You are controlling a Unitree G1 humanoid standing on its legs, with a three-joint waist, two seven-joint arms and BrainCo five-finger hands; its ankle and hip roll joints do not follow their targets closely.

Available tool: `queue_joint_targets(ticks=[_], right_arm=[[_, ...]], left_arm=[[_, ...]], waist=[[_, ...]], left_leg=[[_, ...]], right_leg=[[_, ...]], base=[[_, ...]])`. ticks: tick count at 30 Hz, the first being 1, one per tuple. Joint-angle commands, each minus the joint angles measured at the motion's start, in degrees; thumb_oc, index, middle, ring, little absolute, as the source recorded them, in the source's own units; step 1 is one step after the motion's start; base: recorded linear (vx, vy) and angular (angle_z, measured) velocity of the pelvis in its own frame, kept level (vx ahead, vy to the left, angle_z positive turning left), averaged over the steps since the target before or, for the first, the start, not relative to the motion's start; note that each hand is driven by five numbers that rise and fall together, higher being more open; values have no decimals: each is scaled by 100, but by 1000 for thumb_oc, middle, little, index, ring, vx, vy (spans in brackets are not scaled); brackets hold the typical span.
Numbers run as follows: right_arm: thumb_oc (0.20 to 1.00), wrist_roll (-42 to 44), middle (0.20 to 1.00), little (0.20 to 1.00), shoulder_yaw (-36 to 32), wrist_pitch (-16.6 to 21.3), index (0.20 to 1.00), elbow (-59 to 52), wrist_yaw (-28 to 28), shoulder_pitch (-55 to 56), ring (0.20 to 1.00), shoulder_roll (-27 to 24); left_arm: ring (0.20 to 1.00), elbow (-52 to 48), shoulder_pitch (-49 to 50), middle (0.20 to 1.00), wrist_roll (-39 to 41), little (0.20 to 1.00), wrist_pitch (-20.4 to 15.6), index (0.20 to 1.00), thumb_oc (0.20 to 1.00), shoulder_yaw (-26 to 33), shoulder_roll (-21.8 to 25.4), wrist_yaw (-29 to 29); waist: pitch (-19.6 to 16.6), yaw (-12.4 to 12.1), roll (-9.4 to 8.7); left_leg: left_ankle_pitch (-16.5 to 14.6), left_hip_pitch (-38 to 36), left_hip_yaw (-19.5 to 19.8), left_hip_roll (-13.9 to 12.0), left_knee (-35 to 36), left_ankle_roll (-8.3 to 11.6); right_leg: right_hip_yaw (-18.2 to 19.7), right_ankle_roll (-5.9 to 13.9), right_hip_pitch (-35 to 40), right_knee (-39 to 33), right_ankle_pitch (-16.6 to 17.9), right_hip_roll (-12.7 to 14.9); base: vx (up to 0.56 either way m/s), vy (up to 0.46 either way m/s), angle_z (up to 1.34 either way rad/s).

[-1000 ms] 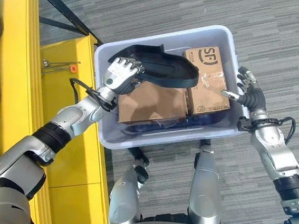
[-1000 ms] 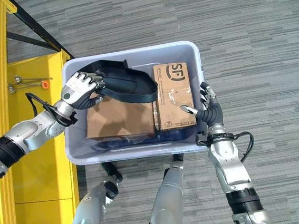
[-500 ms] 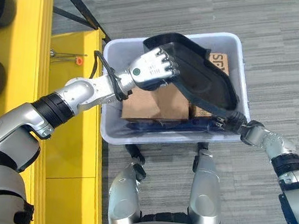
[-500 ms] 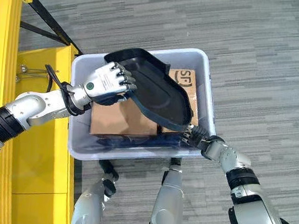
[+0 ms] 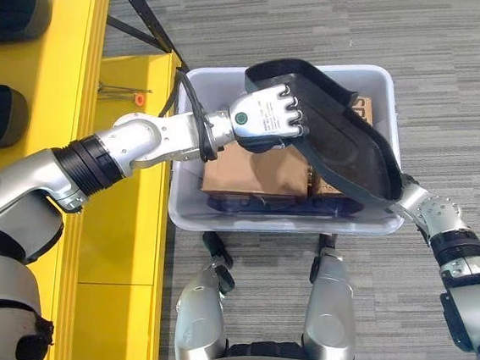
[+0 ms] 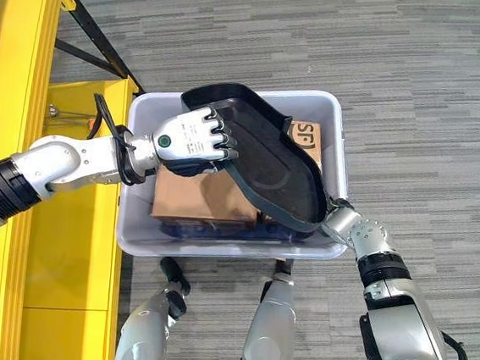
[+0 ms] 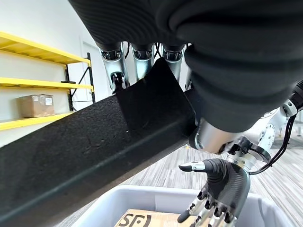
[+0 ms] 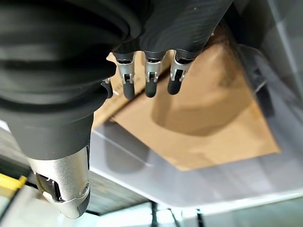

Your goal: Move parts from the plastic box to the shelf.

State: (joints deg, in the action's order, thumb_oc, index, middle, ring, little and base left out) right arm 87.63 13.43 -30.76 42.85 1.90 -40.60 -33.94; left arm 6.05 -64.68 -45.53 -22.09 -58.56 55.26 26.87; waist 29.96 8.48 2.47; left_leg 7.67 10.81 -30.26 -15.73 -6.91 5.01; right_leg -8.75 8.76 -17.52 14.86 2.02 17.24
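- Black part (image 5: 338, 130), a long tray-like shell, is held tilted above the plastic box (image 5: 188, 212), over the cardboard boxes (image 5: 253, 171) inside.
- Left hand (image 5: 267, 119) has its fingers curled round the part's upper edge.
- Right hand (image 7: 222, 187) is under the part's low end, fingers relaxed, holding nothing.
- Yellow shelf (image 5: 106, 244) stands just beside the box.

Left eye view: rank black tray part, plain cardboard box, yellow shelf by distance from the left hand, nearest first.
1. Black tray part: gripped by the left hand, raised over the plastic box.
2. Plain cardboard box: in the plastic box, just below the hand.
3. Yellow shelf: off to the robot's left, past the box wall.
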Motion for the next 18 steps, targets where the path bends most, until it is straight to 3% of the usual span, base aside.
queue_joint_targets(ticks=[1,13,18], right_arm=[[1000,336,1000,1000,-341,84,1000,-40,-57,-91,1000,120],[1000,125,1000,1000,-883,386,1000,806,-1002,-150,1000,-146],[1000,-235,1000,1000,-888,165,1000,1252,-989,-490,1000,-315]], left_arm=[[200,-398,-270,200,536,200,43,200,200,127,338,44],[200,-424,124,200,564,200,97,200,200,266,644,-38],[200,-512,75,200,647,200,22,200,200,239,748,12]], waist=[[-139,-120,-72],[-178,-111,84],[-181,-166,155]], left_leg=[[-956,-156,184,-143,-610,280],[-959,-336,83,-76,-499,274],[-955,-358,91,-43,-473,271]], right_leg=[[-292,-52,-10,440,-580,-55],[-254,-46,84,350,-552,-17],[-264,-40,98,348,-552,20]], base=[[0,0,0],[2,22,1],[-7,22,1]])
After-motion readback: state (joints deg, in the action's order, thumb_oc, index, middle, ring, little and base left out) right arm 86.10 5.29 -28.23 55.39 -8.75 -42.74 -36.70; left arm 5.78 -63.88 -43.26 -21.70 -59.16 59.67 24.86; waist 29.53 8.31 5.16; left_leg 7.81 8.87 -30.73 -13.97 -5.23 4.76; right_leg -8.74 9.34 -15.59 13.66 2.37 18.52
